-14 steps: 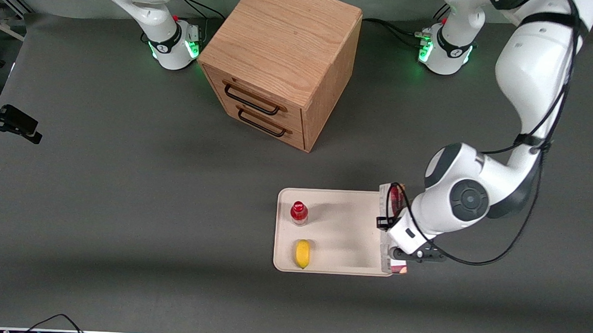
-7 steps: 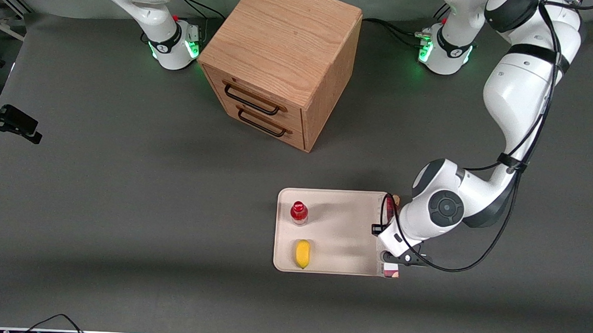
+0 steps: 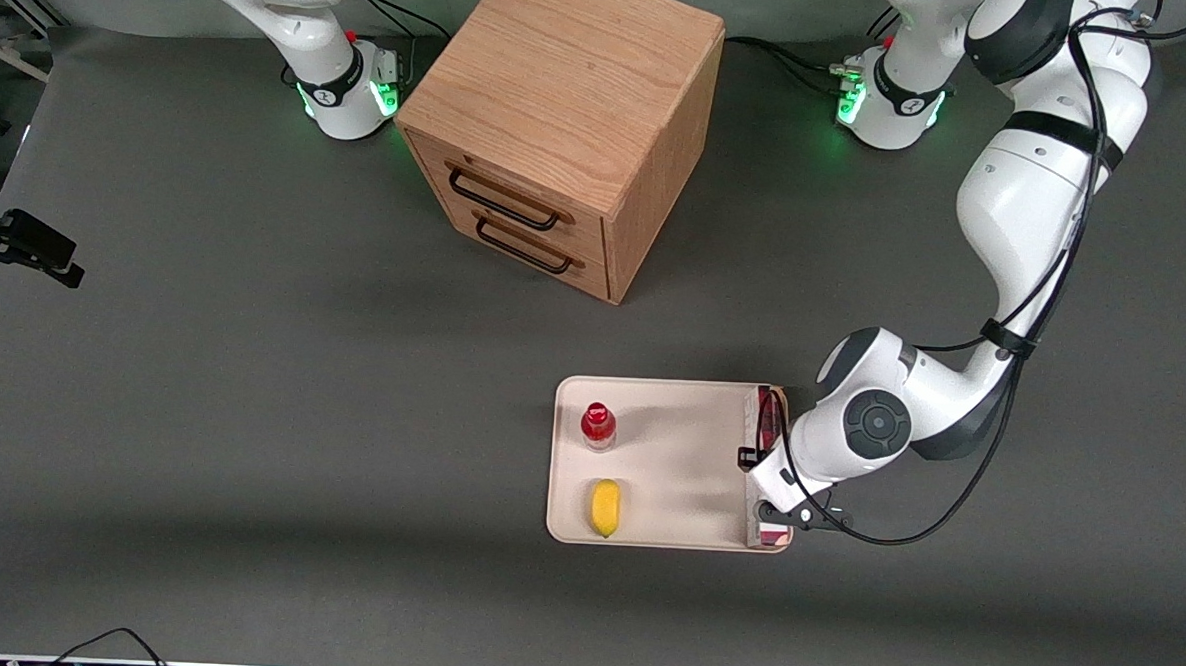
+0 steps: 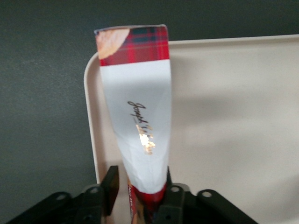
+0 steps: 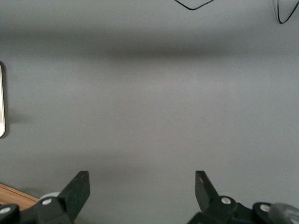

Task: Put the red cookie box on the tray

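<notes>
Both fingers (image 4: 110, 189) of the left gripper (image 4: 139, 196) are opening away from the two flat faces of the red cookie box (image 4: 136, 116), releasing it on edge with more than the box's thickness between them. From the fingers the box stretches away over the tray (image 4: 233, 130), running along the tray's short rim at the working arm's end, its tartan end reaching the rounded corner.

In the front view the wooden drawer cabinet (image 3: 562, 121) stands well apart from the gripper (image 3: 769, 481), farther from the camera, both of its drawers closed. The tray (image 3: 678, 457) lies under the gripper; the box (image 3: 761, 420) shows there only as a thin strip at the tray's edge, half covered by the wrist. On the tray, toward the parked arm's end, stand a small red-capped bottle (image 3: 598, 425) and, nearer the camera, a yellow lemon (image 3: 604, 507).

Only the left wrist view shows the box's white face with script lettering and the fingers around it; only the front view shows the bottle and lemon.
</notes>
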`<action>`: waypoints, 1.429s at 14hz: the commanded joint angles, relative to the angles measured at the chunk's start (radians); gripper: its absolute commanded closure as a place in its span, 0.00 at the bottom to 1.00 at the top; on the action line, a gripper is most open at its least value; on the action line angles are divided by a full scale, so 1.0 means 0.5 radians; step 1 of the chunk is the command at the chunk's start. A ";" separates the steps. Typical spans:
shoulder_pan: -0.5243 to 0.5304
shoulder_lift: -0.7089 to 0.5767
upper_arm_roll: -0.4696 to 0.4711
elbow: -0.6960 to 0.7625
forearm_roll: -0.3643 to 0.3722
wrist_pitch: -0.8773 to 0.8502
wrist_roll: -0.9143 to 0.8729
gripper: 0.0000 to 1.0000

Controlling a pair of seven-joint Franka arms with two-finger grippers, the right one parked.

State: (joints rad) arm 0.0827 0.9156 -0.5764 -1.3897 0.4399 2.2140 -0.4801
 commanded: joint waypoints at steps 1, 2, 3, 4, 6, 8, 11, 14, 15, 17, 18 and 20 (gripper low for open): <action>0.006 -0.042 0.012 -0.009 0.034 -0.019 0.024 0.00; 0.012 -0.073 0.012 -0.009 0.034 -0.041 0.018 0.00; 0.025 -0.119 0.006 -0.009 0.028 -0.126 0.018 0.00; 0.043 -0.180 -0.010 0.021 0.007 -0.300 0.018 0.00; 0.064 -0.269 -0.037 0.128 -0.011 -0.656 0.049 0.00; 0.101 -0.379 -0.074 0.208 -0.045 -0.902 0.095 0.00; 0.156 -0.689 -0.025 0.227 -0.272 -1.190 0.318 0.00; 0.172 -0.932 0.088 0.337 -0.342 -1.592 0.643 0.00; 0.169 -1.002 0.158 0.389 -0.398 -1.721 0.747 0.00; 0.154 -1.195 0.351 0.414 -0.539 -1.939 0.950 0.00; 0.148 -1.315 0.455 0.368 -0.585 -1.992 1.021 0.00; 0.111 -1.587 0.597 0.161 -0.634 -2.035 1.113 0.00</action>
State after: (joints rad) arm 0.1687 0.2661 -0.3532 -1.1807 0.1538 1.2033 0.0258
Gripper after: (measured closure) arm 0.000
